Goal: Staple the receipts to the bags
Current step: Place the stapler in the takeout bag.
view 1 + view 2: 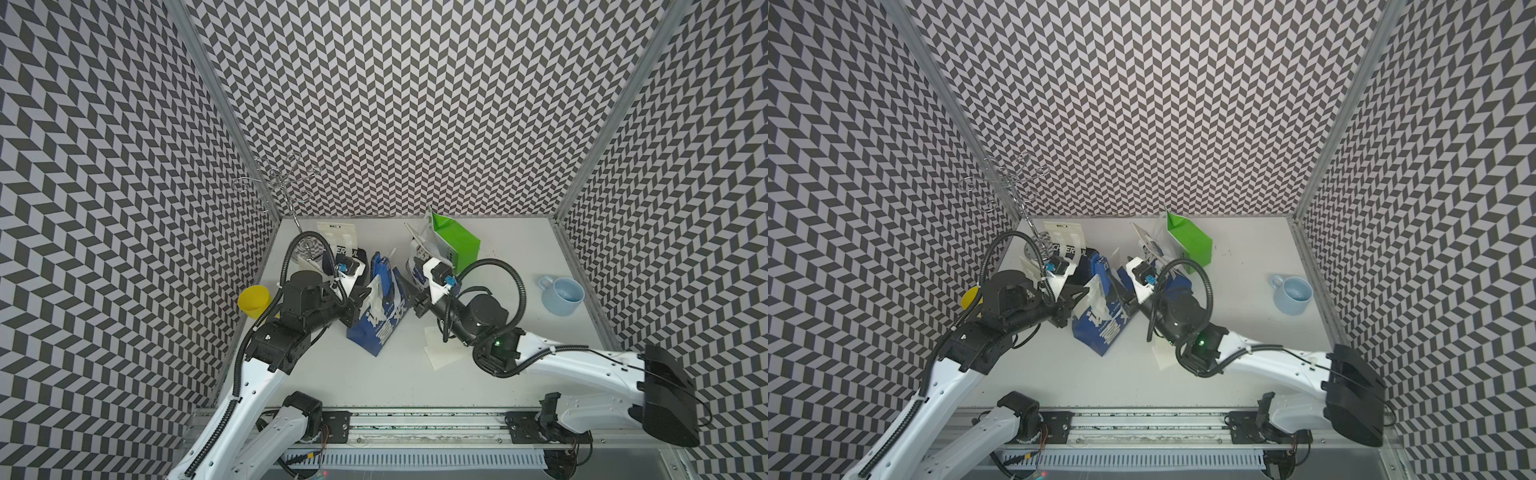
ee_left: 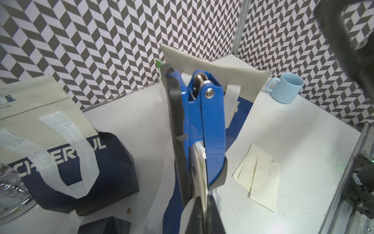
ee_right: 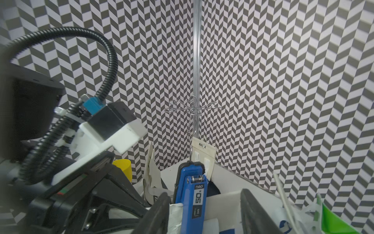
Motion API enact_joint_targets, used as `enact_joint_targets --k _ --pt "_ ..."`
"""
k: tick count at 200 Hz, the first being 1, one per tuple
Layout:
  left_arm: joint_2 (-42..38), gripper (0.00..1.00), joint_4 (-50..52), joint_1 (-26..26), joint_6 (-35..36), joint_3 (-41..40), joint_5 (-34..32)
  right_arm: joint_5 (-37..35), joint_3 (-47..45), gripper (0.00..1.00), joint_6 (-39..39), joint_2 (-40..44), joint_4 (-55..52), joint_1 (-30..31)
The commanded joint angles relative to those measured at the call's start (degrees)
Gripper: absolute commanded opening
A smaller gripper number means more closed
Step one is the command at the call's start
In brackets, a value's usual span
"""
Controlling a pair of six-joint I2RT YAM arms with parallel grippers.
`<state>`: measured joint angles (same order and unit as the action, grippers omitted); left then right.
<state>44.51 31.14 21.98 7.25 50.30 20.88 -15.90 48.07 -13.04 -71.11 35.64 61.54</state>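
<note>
A dark blue bag (image 1: 376, 328) with white lettering stands mid-table in both top views. A cream receipt (image 2: 199, 162) lies against its top rim. My left gripper (image 2: 204, 200) is shut, pinching that receipt and the rim together. A blue stapler (image 2: 210, 125) sits clamped over the same rim, just beyond the left fingertips. My right gripper (image 3: 206, 212) is open, one finger on each side of the stapler (image 3: 192, 198) and touching neither side. Two loose receipts (image 1: 440, 351) lie on the table under the right arm. A green bag (image 1: 455, 241) stands at the back.
Another dark blue bag (image 2: 85, 162) stands upright at the back left beside a wire stand (image 1: 282, 183). A yellow cup (image 1: 253, 300) sits by the left wall, partly behind the left arm. A light blue mug (image 1: 563, 295) stands at the right.
</note>
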Motion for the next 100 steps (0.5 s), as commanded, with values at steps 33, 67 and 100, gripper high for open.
enact_joint_targets --k 33,67,100 --pt "-5.53 0.00 -3.34 5.74 14.03 2.58 4.78 12.58 2.02 0.68 -25.71 10.31 -25.43 -2.53" --pt "-7.30 0.00 -0.21 9.20 19.46 3.82 3.90 11.60 0.34 0.82 -32.62 11.20 -28.08 -2.52" --pt "-7.58 0.00 3.80 11.54 23.38 5.06 5.64 15.96 2.68 0.84 -33.57 8.06 -33.72 -2.50"
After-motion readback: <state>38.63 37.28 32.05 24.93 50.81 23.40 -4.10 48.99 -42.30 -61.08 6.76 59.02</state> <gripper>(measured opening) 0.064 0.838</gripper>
